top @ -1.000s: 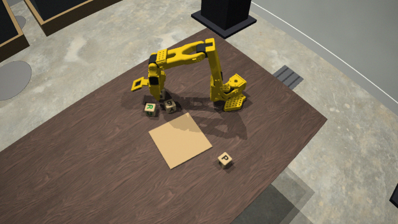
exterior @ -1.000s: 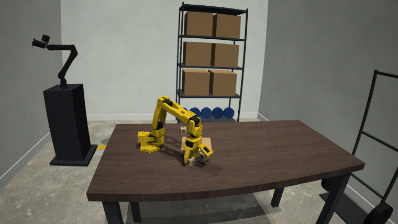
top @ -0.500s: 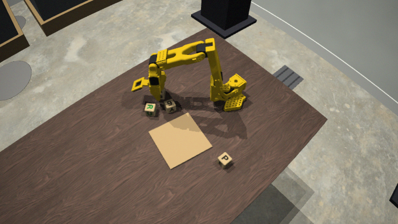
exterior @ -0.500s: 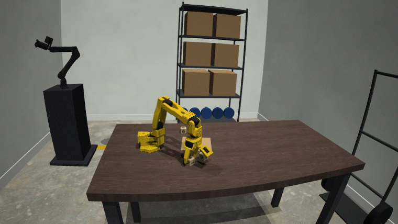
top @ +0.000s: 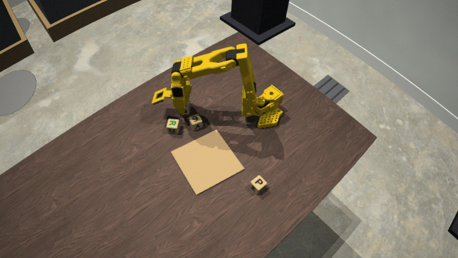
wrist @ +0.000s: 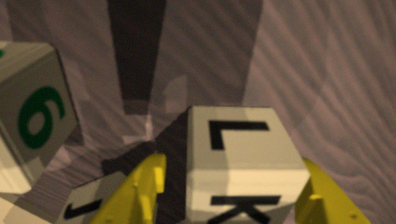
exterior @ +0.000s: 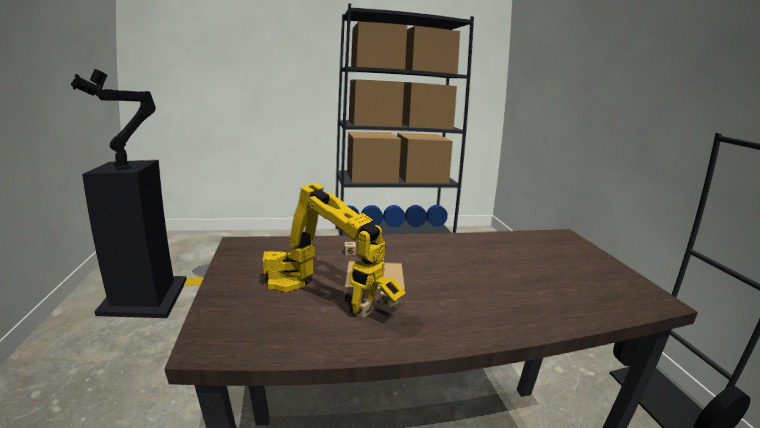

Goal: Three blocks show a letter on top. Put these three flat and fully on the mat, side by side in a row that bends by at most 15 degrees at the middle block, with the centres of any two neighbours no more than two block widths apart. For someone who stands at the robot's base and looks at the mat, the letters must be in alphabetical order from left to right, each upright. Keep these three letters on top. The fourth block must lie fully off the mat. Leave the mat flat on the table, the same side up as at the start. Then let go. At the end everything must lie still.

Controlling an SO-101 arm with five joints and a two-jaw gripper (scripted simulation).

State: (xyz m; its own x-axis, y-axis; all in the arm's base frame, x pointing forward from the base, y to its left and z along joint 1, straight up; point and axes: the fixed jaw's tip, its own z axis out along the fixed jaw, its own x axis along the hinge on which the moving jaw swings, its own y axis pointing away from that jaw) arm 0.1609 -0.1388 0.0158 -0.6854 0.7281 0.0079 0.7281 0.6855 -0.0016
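Tool [wrist: 230,192] straddles the L block [wrist: 240,160] on the table [top: 96,192], fingers not yet clenched on it, just beside the R block [top: 173,125], off the mat [top: 207,161].

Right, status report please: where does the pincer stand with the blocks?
Pincer astride the L-and-K block, grip unconfirmed. R block and 6-topped block crowd close beside. Mat bears no block.
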